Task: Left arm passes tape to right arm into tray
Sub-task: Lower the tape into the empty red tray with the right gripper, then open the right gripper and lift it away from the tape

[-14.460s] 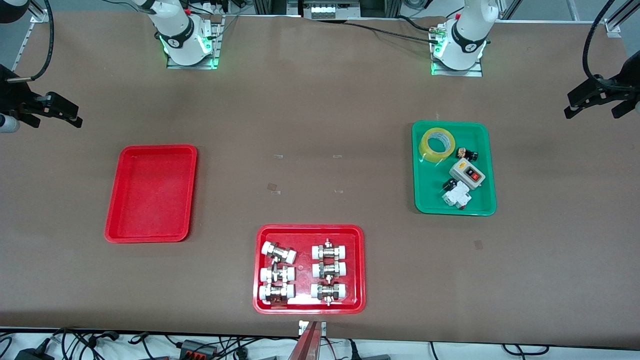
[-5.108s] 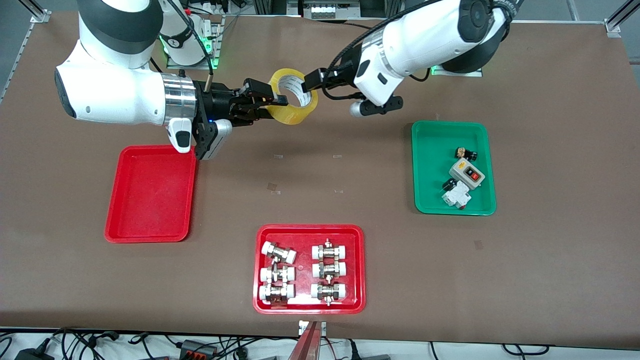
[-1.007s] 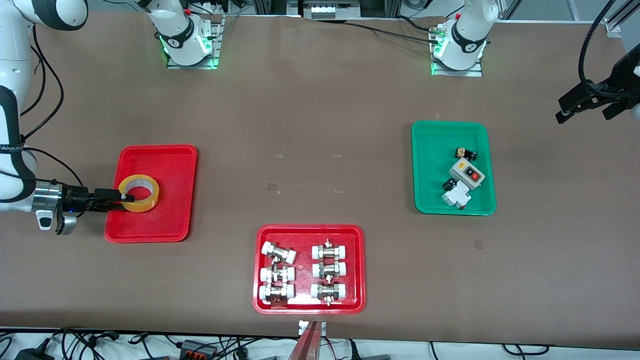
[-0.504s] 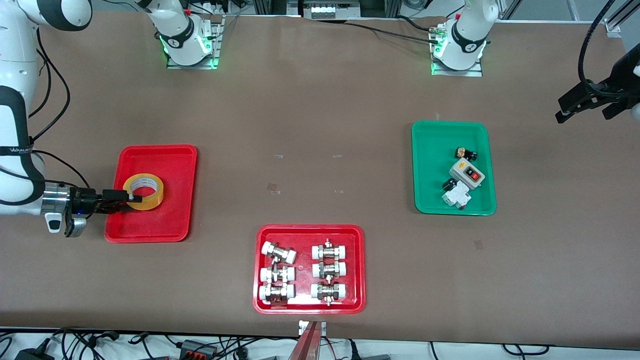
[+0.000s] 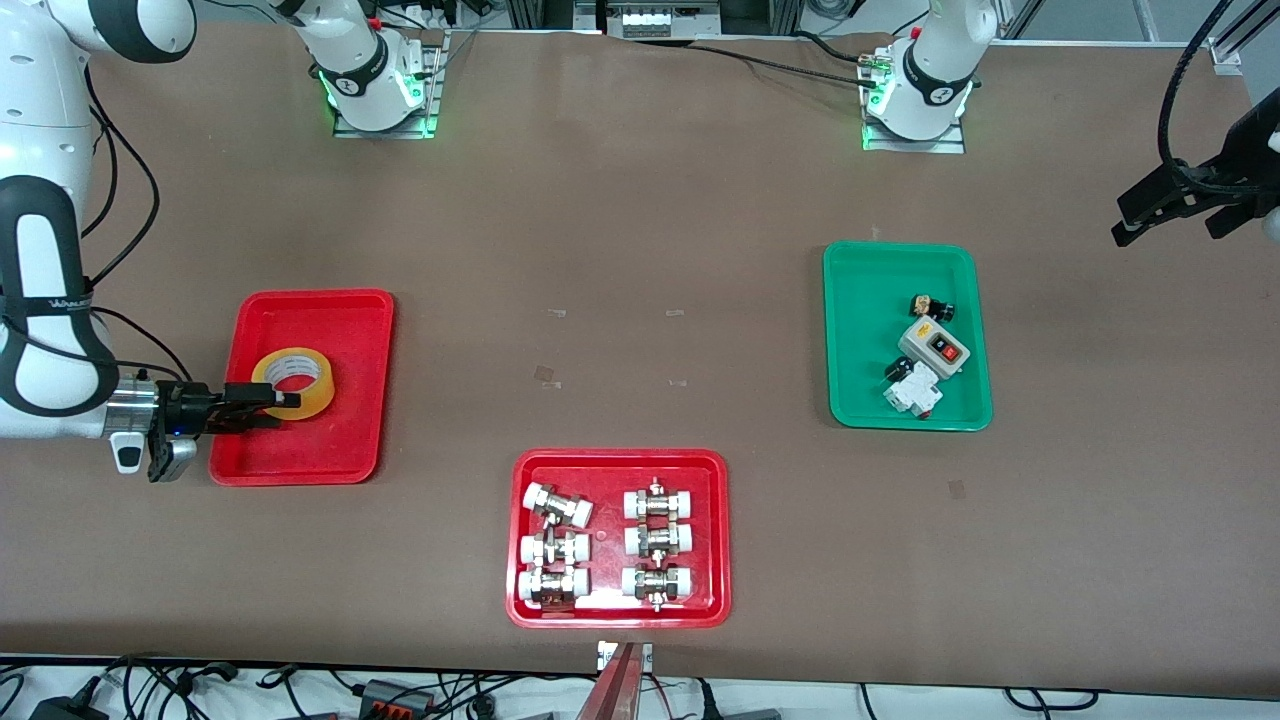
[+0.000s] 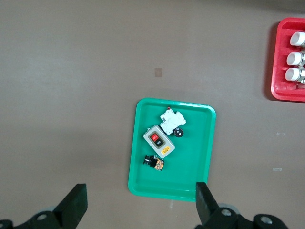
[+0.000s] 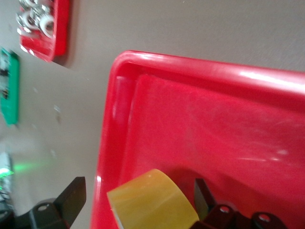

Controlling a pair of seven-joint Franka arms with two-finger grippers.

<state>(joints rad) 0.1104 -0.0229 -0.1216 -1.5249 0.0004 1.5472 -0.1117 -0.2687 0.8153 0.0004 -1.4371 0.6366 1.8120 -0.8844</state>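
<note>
Now the tape (image 5: 294,383) lies flat in the plain red tray (image 5: 340,320), core axis upright, and the right gripper (image 5: 262,408) hovers low with fingers spread astride the roll's wall, clamping nothing. Probably it only needs to lift clear. Well apart, the left gripper (image 5: 1170,205) waits open, high beside the green tray (image 5: 860,400); the fittings tray (image 5: 618,610) sits nearer the camera.

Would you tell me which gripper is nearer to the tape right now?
The right. The right gripper is open around the tape in the red tray; the left gripper waits open, raised at the left arm's end of the table.
</note>
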